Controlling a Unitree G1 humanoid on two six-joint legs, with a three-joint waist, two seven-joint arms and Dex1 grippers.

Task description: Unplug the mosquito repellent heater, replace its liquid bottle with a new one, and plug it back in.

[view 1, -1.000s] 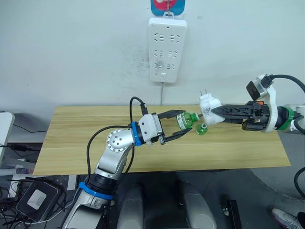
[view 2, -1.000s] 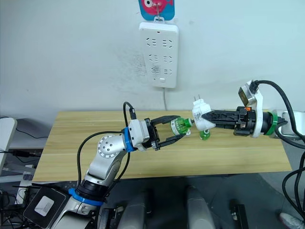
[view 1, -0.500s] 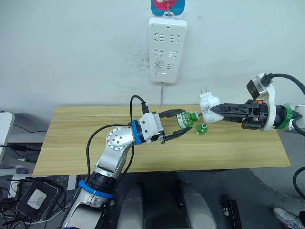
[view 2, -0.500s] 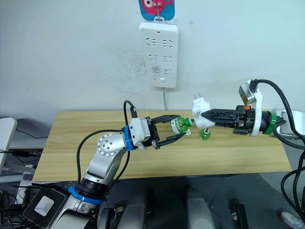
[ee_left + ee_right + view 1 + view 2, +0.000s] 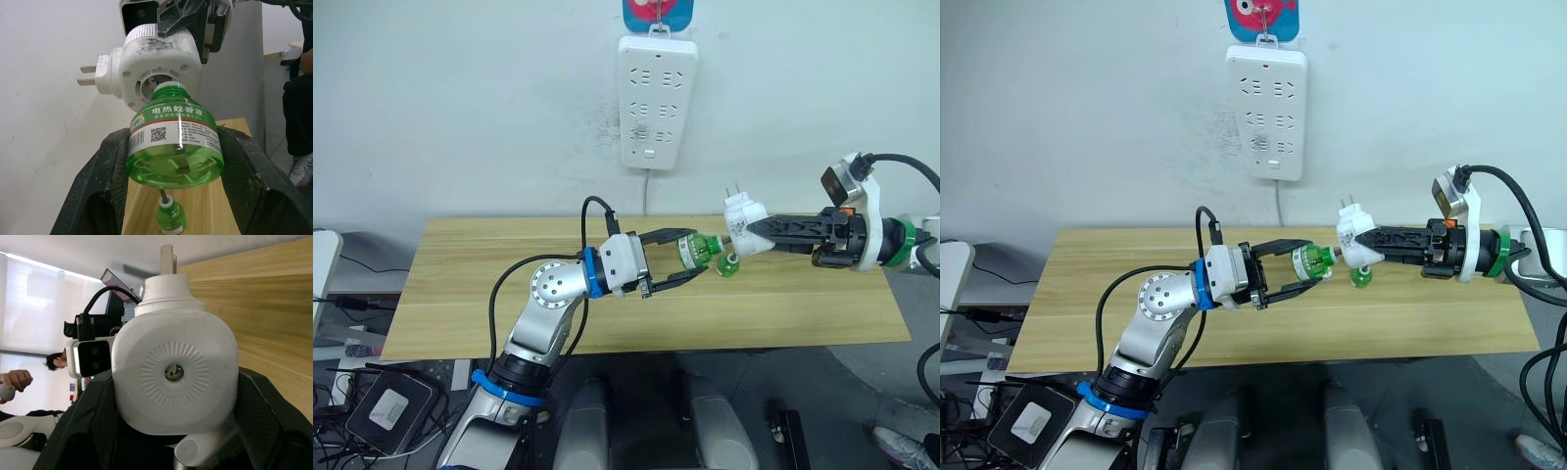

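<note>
Left wrist view: a green liquid bottle [image 5: 173, 147] is clamped by the left gripper [image 5: 677, 262], its neck just outside the mosquito repellent heater [image 5: 159, 68], which is clamped above the table [image 5: 470, 284] by the right gripper [image 5: 754, 233].

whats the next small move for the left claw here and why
Probably push the green liquid bottle a little further into the mosquito repellent heater and twist it home. The left claw grips the bottle with its neck just at the heater's socket, not seated, while the right claw holds the heater unplugged above the table. Another small green bottle stands below.
</note>
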